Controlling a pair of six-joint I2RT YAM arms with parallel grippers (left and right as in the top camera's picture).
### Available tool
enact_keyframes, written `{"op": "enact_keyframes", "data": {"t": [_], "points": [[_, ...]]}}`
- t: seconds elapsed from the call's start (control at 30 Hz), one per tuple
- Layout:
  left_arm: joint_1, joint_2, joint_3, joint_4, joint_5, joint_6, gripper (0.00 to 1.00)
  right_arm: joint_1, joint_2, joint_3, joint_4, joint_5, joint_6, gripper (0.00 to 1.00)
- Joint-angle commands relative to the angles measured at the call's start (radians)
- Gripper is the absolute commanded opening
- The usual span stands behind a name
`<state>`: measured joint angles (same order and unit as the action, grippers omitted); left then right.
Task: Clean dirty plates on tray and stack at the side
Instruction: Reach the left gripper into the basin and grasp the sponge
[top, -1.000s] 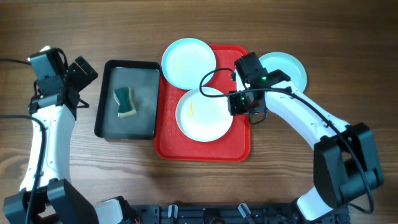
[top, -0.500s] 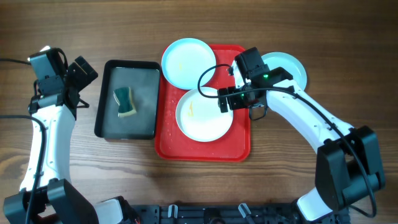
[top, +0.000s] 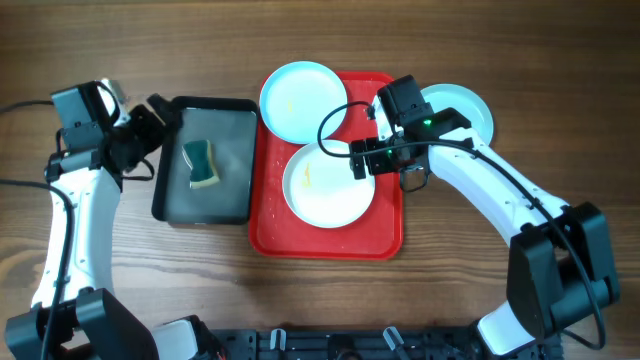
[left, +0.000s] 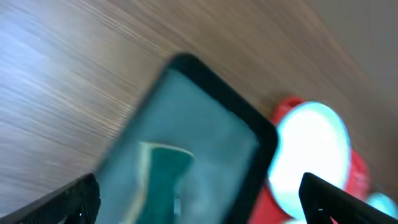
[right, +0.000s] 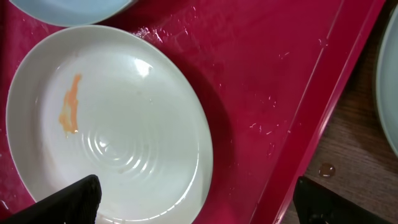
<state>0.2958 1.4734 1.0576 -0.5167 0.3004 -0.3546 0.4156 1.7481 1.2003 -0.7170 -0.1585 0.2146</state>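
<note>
Two blue plates (top: 303, 100), one white plate (top: 325, 190), two trays (top: 385, 225)

The left arm (top: 68, 225) stood extended along its own side, bent inward at the wrist. The left gripper (top: 150, 138) pointed toward the centre, its fingers (left: 78, 199) spread wide apart. The right arm (top: 490, 195) reached diagonally toward the centre, the right gripper (top: 360, 160) angled downward with its fingers (right: 71, 199) equally wide apart.
</note>
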Motion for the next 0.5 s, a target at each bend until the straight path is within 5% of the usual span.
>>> {"op": "enact_keyframes", "data": {"t": [0.0, 0.3, 0.47], "points": [[0.001, -0.007, 0.008, -0.001, 0.163, -0.024, 1.00, -0.003, -0.026, 0.019, 0.002, 0.009, -0.005, 1.00], [-0.100, -0.003, 0.006, -0.098, 0.202, 0.074, 1.00, -0.003, -0.026, 0.019, 0.044, 0.008, 0.006, 1.00], [-0.288, 0.002, 0.006, -0.105, 0.020, 0.085, 1.00, -0.003, -0.026, 0.019, 0.044, 0.008, 0.006, 1.00]]}}
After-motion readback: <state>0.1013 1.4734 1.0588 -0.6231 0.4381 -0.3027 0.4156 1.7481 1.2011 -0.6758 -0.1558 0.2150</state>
